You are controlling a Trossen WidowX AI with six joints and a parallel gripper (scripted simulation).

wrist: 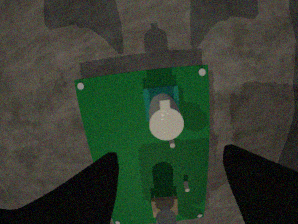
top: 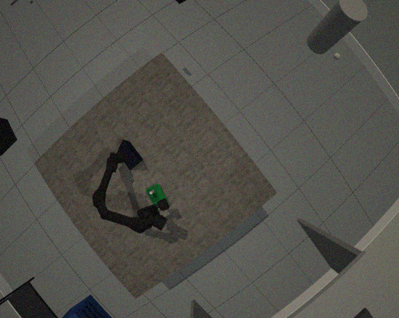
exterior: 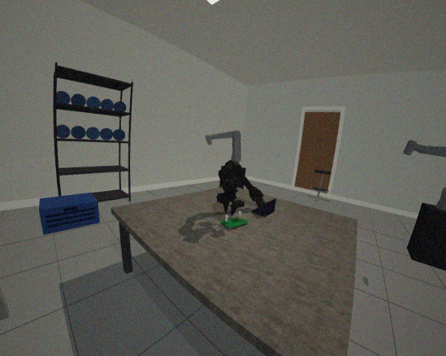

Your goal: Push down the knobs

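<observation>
Circuit board, green, two pale knobs
We note a rectangular green board (top: 155,189) (exterior: 240,223) (wrist: 116,117), round pale knob (wrist: 166,124); hand (top: 160,208) (exterior: 229,212) (wrist: 172,157) apart, gripping nothing.

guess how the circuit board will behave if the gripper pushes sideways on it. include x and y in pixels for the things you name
The circuit board (top: 160,192) (exterior: 238,223) (wrist: 117,120) looks like a flat, rigid plate, so it would probably move as one piece rather than bend. Nothing visible clamps it to the table (top: 205,145) (exterior: 270,260), so it may well slide.
</observation>
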